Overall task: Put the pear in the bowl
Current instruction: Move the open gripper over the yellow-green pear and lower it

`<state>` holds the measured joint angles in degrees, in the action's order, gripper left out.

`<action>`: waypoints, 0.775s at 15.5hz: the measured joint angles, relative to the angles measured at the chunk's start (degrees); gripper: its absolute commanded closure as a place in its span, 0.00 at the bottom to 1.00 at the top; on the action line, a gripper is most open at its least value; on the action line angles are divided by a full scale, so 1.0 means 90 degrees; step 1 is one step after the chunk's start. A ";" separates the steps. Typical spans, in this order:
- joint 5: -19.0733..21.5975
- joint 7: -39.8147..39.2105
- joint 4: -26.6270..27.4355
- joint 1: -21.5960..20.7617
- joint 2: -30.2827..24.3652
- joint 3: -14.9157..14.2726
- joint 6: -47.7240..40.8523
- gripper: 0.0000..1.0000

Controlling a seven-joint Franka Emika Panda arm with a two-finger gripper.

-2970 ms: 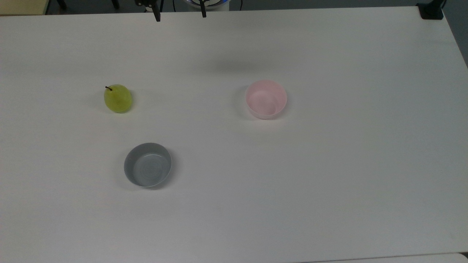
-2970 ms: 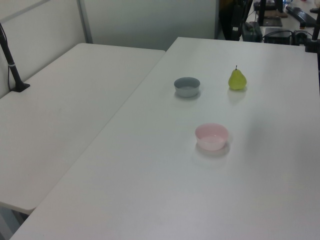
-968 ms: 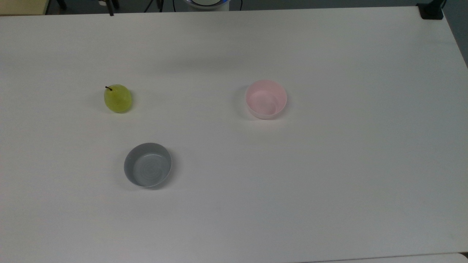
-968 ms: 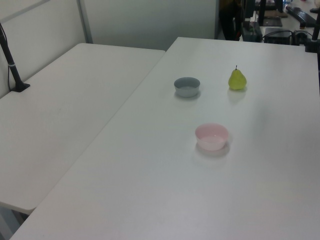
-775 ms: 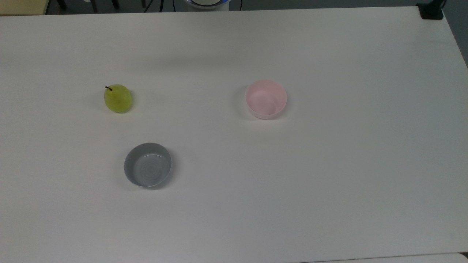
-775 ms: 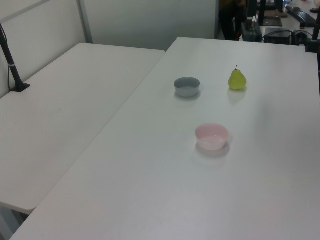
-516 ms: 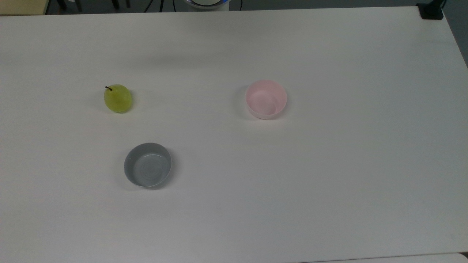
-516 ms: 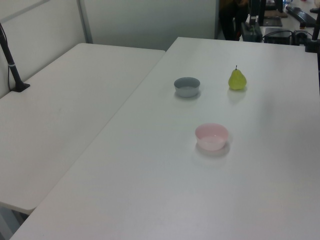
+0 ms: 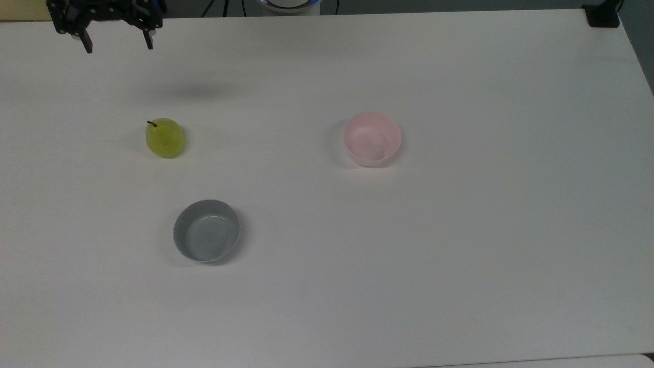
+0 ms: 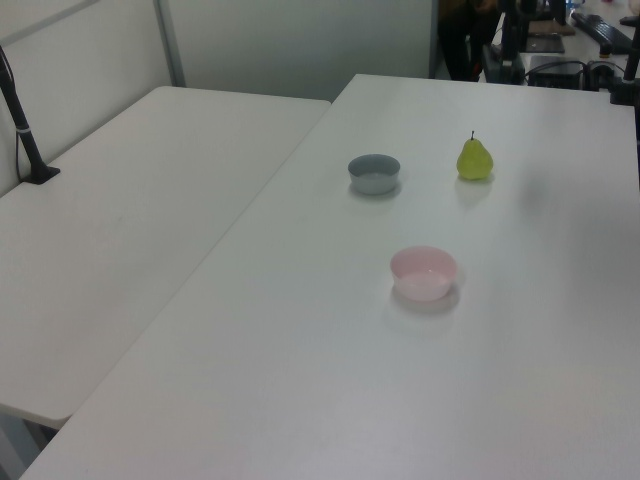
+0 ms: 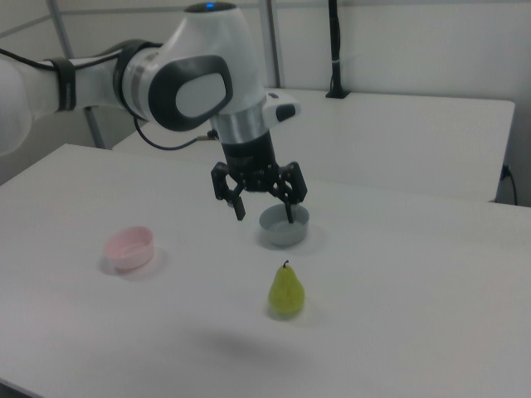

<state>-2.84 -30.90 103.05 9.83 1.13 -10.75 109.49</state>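
Note:
The yellow-green pear with its dark stem stands upright on the white table; the left view has the pear near the far edge and the right view has the pear close to the camera. A pale pink bowl sits empty at the top view's centre right, and the pink bowl rests apart from the fruit. My gripper hangs open in the air near the top view's upper left, above and behind the pear; in the right view the gripper hovers well above the fruit, holding nothing.
A grey bowl stands empty on the table, in front of the pear in the top view. A second white table adjoins on the left view's left. A black post base sits at the top view's far right corner.
The gripper has swung from the top view's upper middle to its upper left and lowered into fuller sight above the pear's side. The pear and both bowls have not moved.

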 measured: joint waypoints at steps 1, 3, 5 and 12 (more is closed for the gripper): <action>0.0009 0.0000 0.0106 -0.0008 0.0029 0.0001 0.0079 0.00; 0.0087 0.0001 0.0402 -0.0015 0.0090 0.0002 0.0495 0.00; 0.0213 0.0001 0.0715 -0.0014 0.0169 0.0002 0.0961 0.00; 0.0385 0.0015 0.0996 -0.0009 0.0707 -0.0007 0.1689 0.00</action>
<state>0.63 -30.76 112.01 9.75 7.49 -10.81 124.69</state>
